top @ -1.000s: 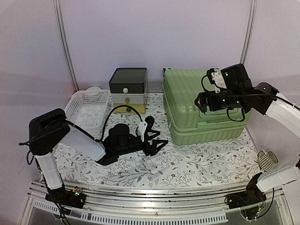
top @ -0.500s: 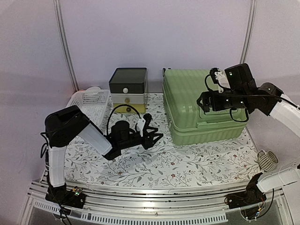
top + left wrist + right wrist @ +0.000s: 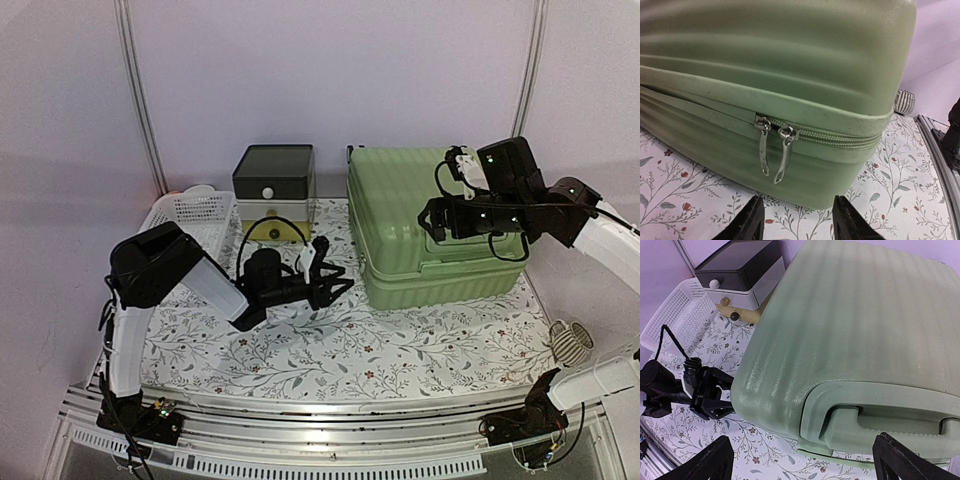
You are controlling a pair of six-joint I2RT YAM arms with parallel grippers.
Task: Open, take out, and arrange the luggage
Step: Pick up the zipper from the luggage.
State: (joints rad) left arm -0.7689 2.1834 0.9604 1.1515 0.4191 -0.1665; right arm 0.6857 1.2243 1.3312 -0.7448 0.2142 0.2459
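Note:
The luggage (image 3: 405, 215) is a light-green ribbed suitcase lying flat and zipped at the back right of the table. My left gripper (image 3: 338, 284) hovers low just left of its near-left corner, open, with nothing between its fingers (image 3: 751, 220). In the left wrist view, two metal zipper pulls (image 3: 774, 155) hang side by side on the luggage (image 3: 790, 65), a little ahead of the left gripper (image 3: 797, 217). My right gripper (image 3: 432, 217) hangs above the side that carries the recessed handle (image 3: 890, 420). The right gripper (image 3: 805, 465) is wide open and touches nothing.
A dark-lidded white-and-yellow drawer box (image 3: 273, 185) stands left of the luggage. A white mesh basket (image 3: 190, 225) lies at the far left. A striped round object (image 3: 570, 342) sits near the right edge. Purple walls close in the back and sides.
My left arm has moved farther back and lower, bringing its gripper up to the suitcase's corner, and its jaws have narrowed. The right gripper has stayed still over the lid.

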